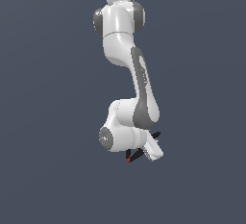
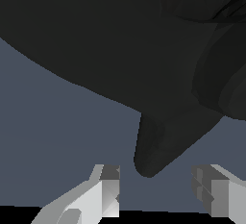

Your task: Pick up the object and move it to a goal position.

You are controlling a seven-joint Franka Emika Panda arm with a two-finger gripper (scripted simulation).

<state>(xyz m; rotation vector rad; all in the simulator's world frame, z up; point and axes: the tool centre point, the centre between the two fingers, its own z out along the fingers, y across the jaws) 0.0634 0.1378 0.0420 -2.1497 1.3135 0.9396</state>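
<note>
White robot arm's end effector (image 2: 156, 189), fingers spread wide, is close to the small black spring clamp (image 2: 158, 146) but not yet around it; still lining up, not closing yet.

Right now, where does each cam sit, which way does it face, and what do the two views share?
Exterior view: off the arm, facing the whole Panda arm against a plain grey backdrop; the black clamp with its red tip sits at the hand.
Wrist view: on the wrist, looking out past the two fingers, spread apart, onto the clamp filling the frame close up.
Shared: the clamp and the grey background.
</note>
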